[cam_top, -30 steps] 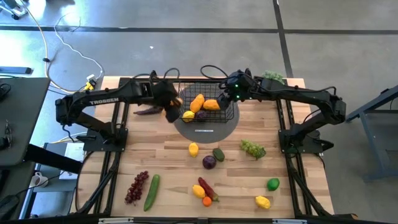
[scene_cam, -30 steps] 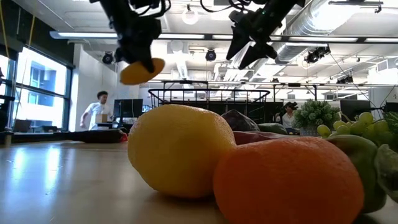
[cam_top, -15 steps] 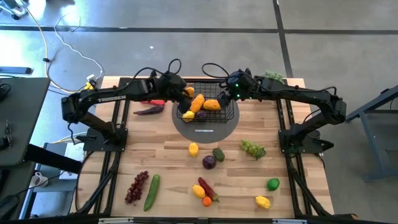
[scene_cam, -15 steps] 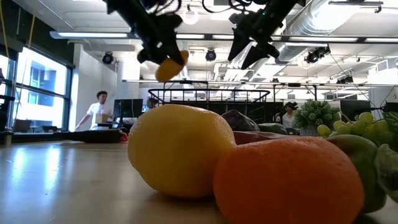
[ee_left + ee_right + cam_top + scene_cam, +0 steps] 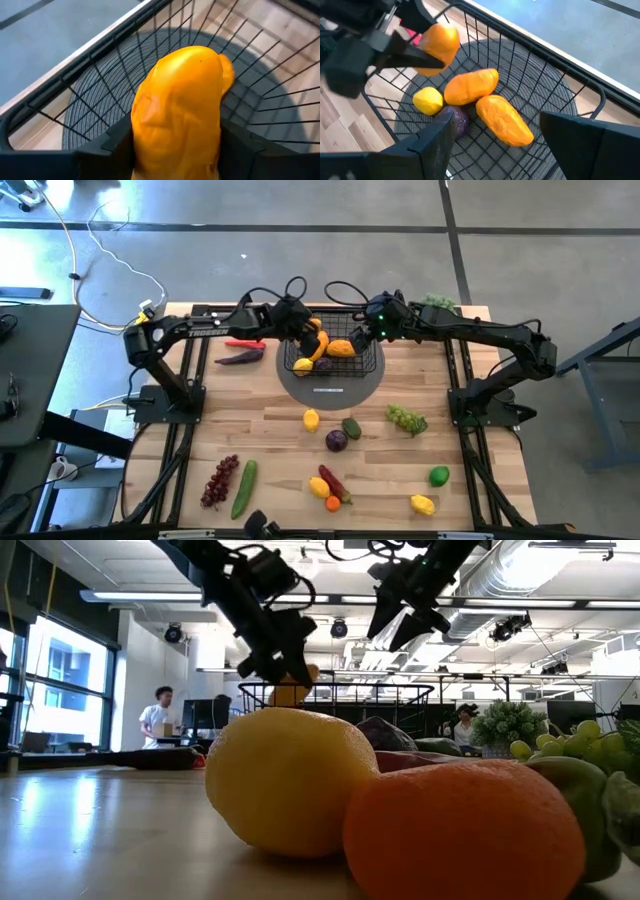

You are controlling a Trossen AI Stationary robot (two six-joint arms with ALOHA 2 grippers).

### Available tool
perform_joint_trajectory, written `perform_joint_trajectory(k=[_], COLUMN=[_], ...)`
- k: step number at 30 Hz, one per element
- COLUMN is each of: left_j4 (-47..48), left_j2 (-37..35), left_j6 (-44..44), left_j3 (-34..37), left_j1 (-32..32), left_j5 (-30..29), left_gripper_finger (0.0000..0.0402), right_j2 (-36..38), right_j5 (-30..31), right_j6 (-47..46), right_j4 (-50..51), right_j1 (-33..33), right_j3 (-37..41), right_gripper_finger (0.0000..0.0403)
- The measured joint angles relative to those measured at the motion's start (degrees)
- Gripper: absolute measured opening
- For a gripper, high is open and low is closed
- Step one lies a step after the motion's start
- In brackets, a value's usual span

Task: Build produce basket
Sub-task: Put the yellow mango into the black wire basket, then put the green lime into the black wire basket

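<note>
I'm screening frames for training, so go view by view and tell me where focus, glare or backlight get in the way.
Low view: the lemon and orange fill the foreground, soft-edged; window light glares off the table; both arms are backlit silhouettes. Left wrist view: the mango crowds the lens. High and right wrist views: evenly lit, the basket clear.

Around my bench, off the job

A round grey mat (image 5: 330, 388) lies at twelve o'clock on my wooden table (image 5: 270, 440); potted plant (image 5: 438, 303) at one o'clock; person (image 5: 157, 718) beyond.
</note>
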State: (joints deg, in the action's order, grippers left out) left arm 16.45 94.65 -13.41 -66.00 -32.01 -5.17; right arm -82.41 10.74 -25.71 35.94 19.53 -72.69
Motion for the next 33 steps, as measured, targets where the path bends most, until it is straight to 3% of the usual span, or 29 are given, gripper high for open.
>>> perform_joint_trajectory(k=[15,25,33], left_j4=[0.0,2.9,14.6], left_j2=[1.7,1.7,1.7], left_j6=[-5.9,0.0,8.1], left_j3=[0.0,-4.3,-13.6], left_j1=[-4.3,-4.3,-4.3], left_j5=[0.0,2.3,3.0], left_gripper_finger=[0.0293,0.0298,0.0298], right_j2=[0.0,0.0,-0.1], right_j5=[-2.5,-4.4,-9.3], right_j6=[-5.5,-11.3,-17.1], right_j4=[4.2,7.8,11.8], right_j1=[-1.0,-4.7,-9.1], right_j3=[0.0,0.0,0.0], right_gripper_finger=[0.0271,0.0271,0.0271])
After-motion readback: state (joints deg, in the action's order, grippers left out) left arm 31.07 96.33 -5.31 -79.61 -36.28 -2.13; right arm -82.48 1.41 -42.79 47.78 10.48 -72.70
